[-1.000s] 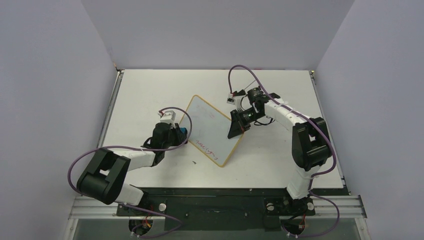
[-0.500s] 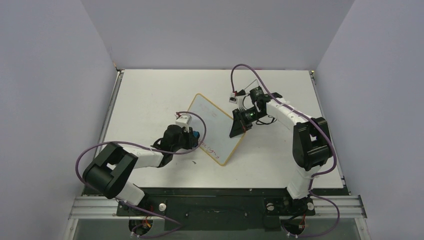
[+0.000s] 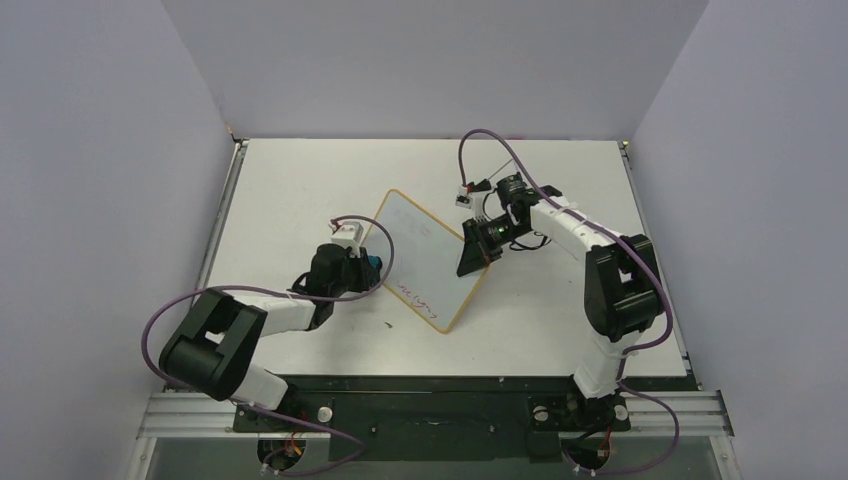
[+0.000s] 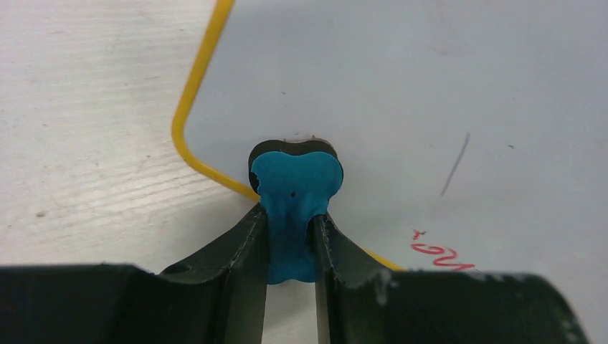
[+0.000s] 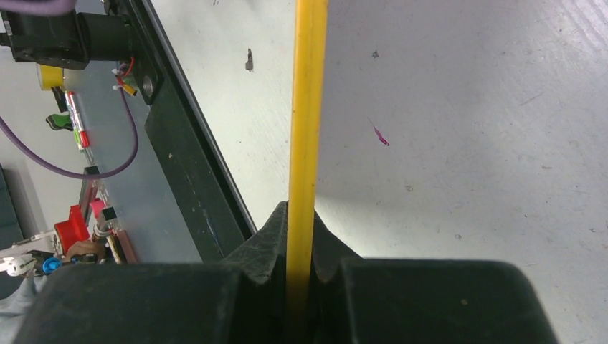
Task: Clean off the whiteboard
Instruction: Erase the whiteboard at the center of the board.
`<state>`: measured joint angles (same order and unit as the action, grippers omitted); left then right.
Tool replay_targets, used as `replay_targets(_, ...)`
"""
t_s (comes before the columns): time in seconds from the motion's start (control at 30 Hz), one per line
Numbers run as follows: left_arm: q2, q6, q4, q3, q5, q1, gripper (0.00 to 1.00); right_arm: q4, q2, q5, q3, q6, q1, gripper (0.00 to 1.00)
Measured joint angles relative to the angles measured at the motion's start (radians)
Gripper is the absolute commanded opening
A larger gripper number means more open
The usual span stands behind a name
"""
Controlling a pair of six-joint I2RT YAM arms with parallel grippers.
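Observation:
The whiteboard with its yellow frame stands tilted mid-table; red writing runs along its lower edge. My left gripper is shut on a blue-and-black eraser at the board's left edge. In the left wrist view the eraser, pinched by the left gripper, presses on the whiteboard just inside the frame's corner, with red writing to its right. My right gripper is shut on the board's right edge. In the right wrist view the right gripper clamps the yellow frame.
The table is walled on three sides by grey panels. A black rail runs along the near edge, also seen as the black rail in the right wrist view. Purple cables loop above both arms.
Half a second ago the left gripper with the eraser was a little further right, by the red writing; it has shifted back left to the board's left edge. The right arm has held still.

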<state>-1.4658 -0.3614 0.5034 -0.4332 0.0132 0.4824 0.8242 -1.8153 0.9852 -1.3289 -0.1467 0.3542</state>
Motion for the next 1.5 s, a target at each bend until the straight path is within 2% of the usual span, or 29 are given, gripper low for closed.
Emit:
replay_targets(0.1, -0.023, 0.005, -0.002, -0.011, 0.011, -0.049, 0.0, 0.0, 0.0, 0.0, 0.0, -0.001, 0.002, 0.0)
replay_targets(0.27, -0.068, 0.035, 0.058, -0.024, 0.026, -0.024, 0.0, 0.002, 0.0, 0.0, 0.0, -0.001, -0.003, 0.0)
replay_targets(0.53, -0.113, 0.084, 0.123, -0.047, -0.063, 0.129, 0.0, 0.018, 0.01, -0.015, 0.0, -0.001, -0.022, 0.0)
replay_targets(0.8, -0.107, 0.085, 0.172, -0.025, -0.097, 0.229, 0.0, 0.019, 0.011, -0.017, 0.0, -0.001, -0.027, 0.0)
replay_targets(1.2, -0.091, 0.032, 0.202, -0.002, 0.01, 0.381, 0.0, 0.011, 0.011, -0.015, 0.0, -0.002, -0.026, 0.0)
replay_targets(1.4, -0.088, 0.024, 0.203, 0.0, 0.039, 0.382, 0.0, 0.006, 0.011, -0.012, 0.0, -0.004, -0.021, 0.0)
replay_targets(1.5, -0.065, 0.024, 0.202, 0.018, 0.051, 0.318, 0.0, 0.004, 0.011, -0.009, 0.0, -0.005, -0.014, 0.0)
